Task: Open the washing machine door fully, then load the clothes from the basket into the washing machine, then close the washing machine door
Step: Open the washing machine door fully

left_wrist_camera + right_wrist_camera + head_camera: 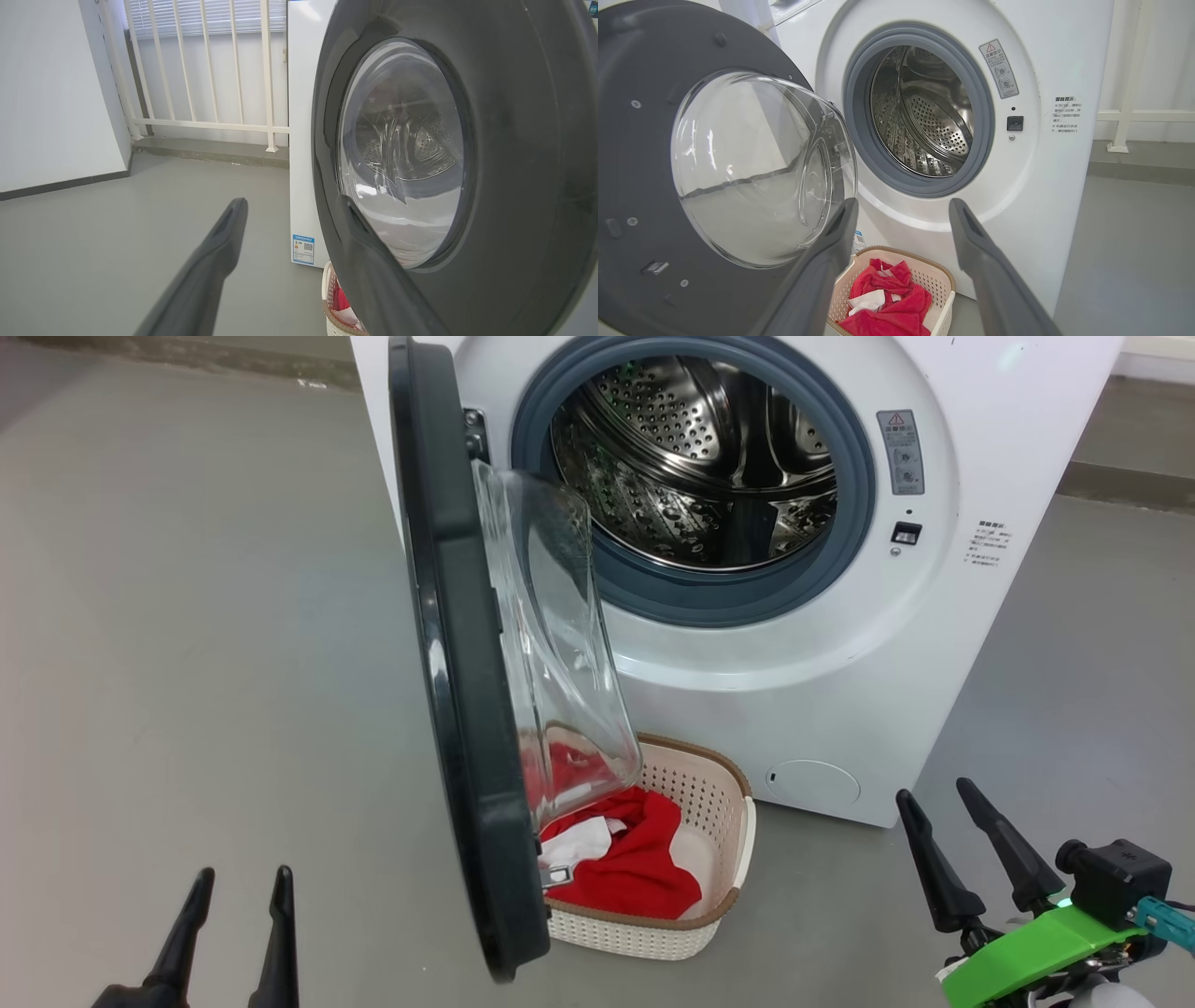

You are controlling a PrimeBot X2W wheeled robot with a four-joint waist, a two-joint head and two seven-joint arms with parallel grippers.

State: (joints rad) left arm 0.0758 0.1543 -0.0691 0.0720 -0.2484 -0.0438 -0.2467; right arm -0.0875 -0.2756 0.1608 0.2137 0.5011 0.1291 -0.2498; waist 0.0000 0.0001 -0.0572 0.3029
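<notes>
The door (457,709) is seen edge-on in the head view, swung out from the washer (840,709). Its glass bowl hangs over the left part of the basket (724,784). The basket stands on the floor (187,616) just in front of the washer, below the opening, with the clothes (639,873) heaped in it. The left gripper (244,872) is held low to the door's left and the right gripper (932,788) to the basket's right. Both have their fingers spread apart, and nothing is gripped. The door's outer face, a blue label (303,249) on the washer's front and a railing (210,70) are added by the left wrist view. The door's inner side and the steel drum (924,116) are given by the right wrist view.
</notes>
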